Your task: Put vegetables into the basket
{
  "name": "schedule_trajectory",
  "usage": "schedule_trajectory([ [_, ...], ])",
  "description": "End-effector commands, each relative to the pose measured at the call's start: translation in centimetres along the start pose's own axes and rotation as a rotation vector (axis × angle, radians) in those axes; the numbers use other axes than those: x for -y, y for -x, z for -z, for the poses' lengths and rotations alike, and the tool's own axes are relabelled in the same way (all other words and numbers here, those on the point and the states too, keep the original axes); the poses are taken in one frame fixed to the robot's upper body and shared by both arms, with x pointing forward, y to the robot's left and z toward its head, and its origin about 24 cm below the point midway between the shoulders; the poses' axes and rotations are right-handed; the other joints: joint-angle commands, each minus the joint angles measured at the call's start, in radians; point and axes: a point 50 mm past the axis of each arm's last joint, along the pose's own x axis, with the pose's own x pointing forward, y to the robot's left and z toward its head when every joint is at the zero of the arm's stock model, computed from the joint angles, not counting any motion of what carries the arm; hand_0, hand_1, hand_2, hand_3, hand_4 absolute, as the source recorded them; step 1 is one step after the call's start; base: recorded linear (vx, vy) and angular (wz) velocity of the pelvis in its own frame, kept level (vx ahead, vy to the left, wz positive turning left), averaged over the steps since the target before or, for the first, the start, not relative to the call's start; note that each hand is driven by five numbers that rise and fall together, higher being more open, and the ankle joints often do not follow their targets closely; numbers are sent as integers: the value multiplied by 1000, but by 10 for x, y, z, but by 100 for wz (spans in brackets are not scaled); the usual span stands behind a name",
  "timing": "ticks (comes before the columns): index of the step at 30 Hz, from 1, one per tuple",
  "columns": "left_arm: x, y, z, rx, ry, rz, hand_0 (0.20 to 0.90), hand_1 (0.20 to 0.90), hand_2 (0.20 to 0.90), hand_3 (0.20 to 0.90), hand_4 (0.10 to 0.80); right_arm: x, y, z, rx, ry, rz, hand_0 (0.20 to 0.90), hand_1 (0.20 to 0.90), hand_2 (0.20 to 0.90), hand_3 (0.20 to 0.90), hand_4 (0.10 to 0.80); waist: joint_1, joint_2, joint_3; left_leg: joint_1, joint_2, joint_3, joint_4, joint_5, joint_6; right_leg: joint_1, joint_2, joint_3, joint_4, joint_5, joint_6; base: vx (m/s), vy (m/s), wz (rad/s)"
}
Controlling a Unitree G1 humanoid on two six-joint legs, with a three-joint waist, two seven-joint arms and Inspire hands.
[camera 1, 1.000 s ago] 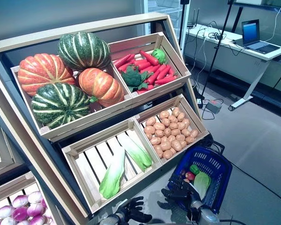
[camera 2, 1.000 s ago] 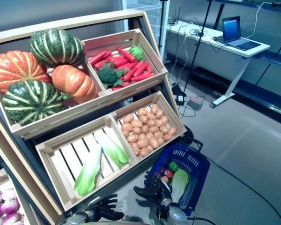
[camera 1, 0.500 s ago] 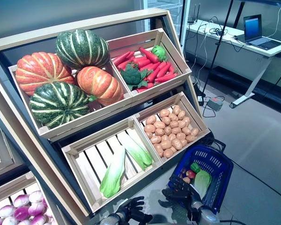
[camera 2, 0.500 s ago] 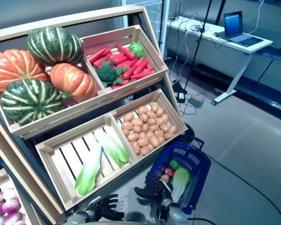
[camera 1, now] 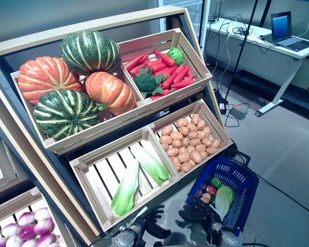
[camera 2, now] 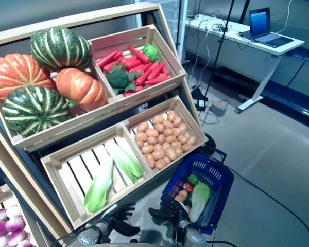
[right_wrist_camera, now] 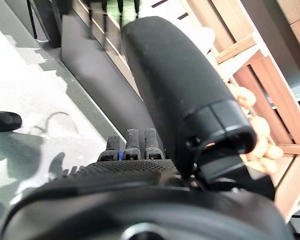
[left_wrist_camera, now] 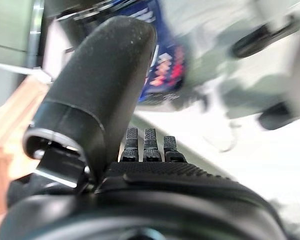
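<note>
Blue plastic mesh basket (camera 1: pixel 245 181) sits on the floor below the slatted wooden potato crate (camera 1: pixel 215 131), leafy cabbage (camera 1: pixel 224 198) inside. My left robot hand (camera 1: pixel 153 225) and right robot hand (camera 1: pixel 200 215) beside basket, fingers loosely spread, holding nothing.

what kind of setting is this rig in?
Likely a mock grocery produce stand inside a lab or office: tiered wooden crates of pumpkins and potatoes, a blue shopping basket on the floor, and a desk with a laptop behind.
</note>
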Motion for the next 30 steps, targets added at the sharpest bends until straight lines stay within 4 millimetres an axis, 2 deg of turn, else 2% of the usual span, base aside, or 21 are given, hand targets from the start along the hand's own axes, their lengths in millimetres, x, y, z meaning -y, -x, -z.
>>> schedule_trajectory([
  [1,-28,-14,-78,359,-58,-123,900,900,900,900,800,-11,-15,-51,196,-10,-15,900,900,900,900,800,15,-22,53,56,-19,-1,9,-124,17,12,-3,5,6,-10,-53,0,0,0],
  [3,-33,-13,-84,383,-48,-154,900,900,900,900,800,-10,-15,-53,203,-29,-7,900,900,900,900,800,17,-22,56,55,-19,-2,9,-123,16,12,-3,4,6,-9,-54,0,0,0],
  [7,-57,-4,-102,457,13,-348,900,900,900,900,800,-7,-13,-55,208,-138,-1,900,900,900,900,800,17,-18,68,54,-21,-4,9,-124,15,13,-3,-2,6,-12,-59,17,-4,0],
  [10,-78,2,-102,424,39,-512,900,900,900,900,800,-5,-9,-51,212,-180,14,900,900,900,900,800,16,-15,73,55,-21,-6,9,-123,13,18,-2,-11,6,-15,-64,91,0,1],
  [15,-99,9,-109,417,-18,-740,900,900,900,900,800,-7,-5,-44,196,-169,6,900,900,900,900,800,10,-9,84,41,-19,-12,9,-104,5,-12,-6,-27,60,-43,-75,77,24,4],
  [17,-104,9,-118,433,-26,-805,900,900,900,900,800,-6,-6,-49,210,-151,0,900,900,900,900,800,8,-2,100,20,-19,-17,9,-87,1,-50,-10,-28,96,-54,-82,-70,58,2],
  [21,-116,1,-148,461,-11,-996,900,900,900,900,800,-5,-9,-80,299,-126,-23,900,900,900,900,800,-12,11,171,-64,-25,-22,46,-70,-8,-149,-19,-20,167,-67,-92,-135,75,2],
  [25,-124,0,-164,484,15,-1090,900,900,900,900,800,-8,-10,-92,347,-125,-23,900,900,900,900,800,-31,12,200,-99,-29,-20,54,-61,-13,-189,-17,-8,186,-71,-93,-46,35,-4],
  [30,-146,6,-187,542,105,-1183,900,900,900,900,800,-7,-11,-113,413,-71,-22,900,900,900,900,800,-52,13,242,-170,-33,-3,92,-58,-20,-265,-16,11,220,-75,-101,-77,45,-13],
])
